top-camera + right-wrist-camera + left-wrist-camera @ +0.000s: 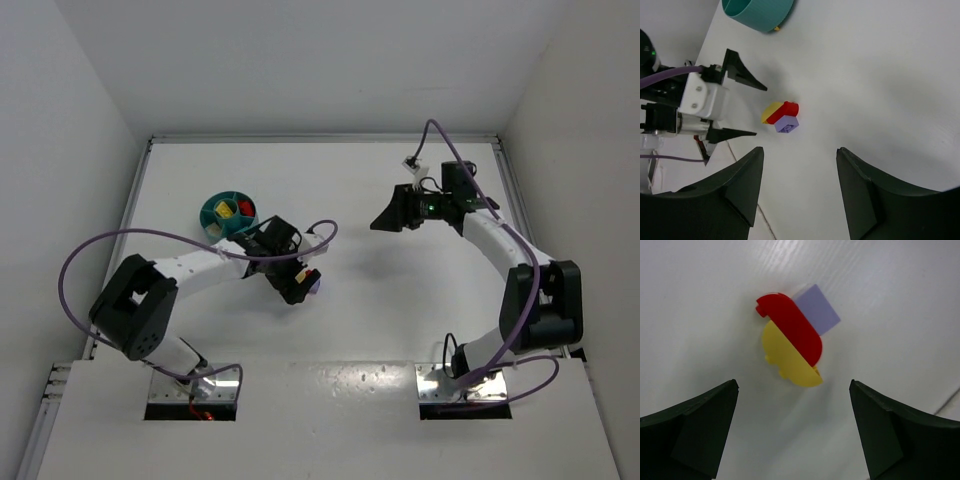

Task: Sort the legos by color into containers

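Observation:
A small cluster of legos lies on the white table: a red piece [791, 328] over a yellow piece [788, 360], with a lilac brick [817, 309] beside them. The right wrist view also shows the red [784, 111], yellow [771, 111] and lilac [787, 124] pieces. My left gripper [794, 390] is open, just short of the cluster, which lies ahead of the gap between its fingers. It hangs over the cluster in the top view [300, 285]. My right gripper [800, 155] is open and empty, high at the right [385, 220]. The teal bowl [228, 214] holds yellow and red pieces.
The bowl's smooth wall [757, 12] shows at the top of the right wrist view, a yellow piece by its rim. A purple cable [100, 250] loops from the left arm. The table's raised back edge [320, 140] and side walls close the workspace.

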### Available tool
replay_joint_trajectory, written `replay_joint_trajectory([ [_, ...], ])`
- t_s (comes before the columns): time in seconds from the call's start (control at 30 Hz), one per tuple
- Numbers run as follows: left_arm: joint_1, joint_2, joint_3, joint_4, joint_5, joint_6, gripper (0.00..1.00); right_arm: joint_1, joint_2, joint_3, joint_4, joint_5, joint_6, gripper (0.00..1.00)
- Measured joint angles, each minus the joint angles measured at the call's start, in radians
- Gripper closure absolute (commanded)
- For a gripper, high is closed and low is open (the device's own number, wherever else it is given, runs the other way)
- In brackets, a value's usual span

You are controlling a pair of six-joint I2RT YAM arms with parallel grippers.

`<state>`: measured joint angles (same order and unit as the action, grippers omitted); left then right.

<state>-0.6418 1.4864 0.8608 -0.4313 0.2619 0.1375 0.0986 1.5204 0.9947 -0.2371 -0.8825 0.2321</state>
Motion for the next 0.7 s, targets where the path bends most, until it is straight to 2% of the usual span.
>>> replay_joint_trajectory([
  [0.1, 0.0, 0.053, 0.0, 0.029, -0.057, -0.023, 0.0, -0.005, -0.006, -0.008, 0.0, 0.0, 0.004, 0.4],
  [0.2, 0.0, 0.094, 0.0, 0.046, -0.085, -0.04, 0.06, -0.005, -0.006, -0.011, 0.0, -0.002, 0.005, 0.4],
  [0.4, 0.0, 0.156, 0.027, 0.064, -0.095, -0.057, 0.27, -0.01, -0.006, -0.013, 0.004, -0.01, 0.007, 0.4],
  [0.43, 0.0, 0.159, 0.029, 0.071, -0.094, -0.06, 0.35, -0.011, -0.006, -0.013, 0.004, -0.01, 0.007, 0.4],
  [0.57, 0.0, 0.166, 0.033, 0.084, -0.083, -0.068, 0.55, -0.017, -0.005, -0.013, 0.003, -0.021, 0.007, 0.4],
  [0.7, 0.0, 0.169, 0.039, 0.093, -0.068, -0.069, 0.68, -0.018, 0.021, -0.013, 0.003, -0.06, 0.007, 0.4],
])
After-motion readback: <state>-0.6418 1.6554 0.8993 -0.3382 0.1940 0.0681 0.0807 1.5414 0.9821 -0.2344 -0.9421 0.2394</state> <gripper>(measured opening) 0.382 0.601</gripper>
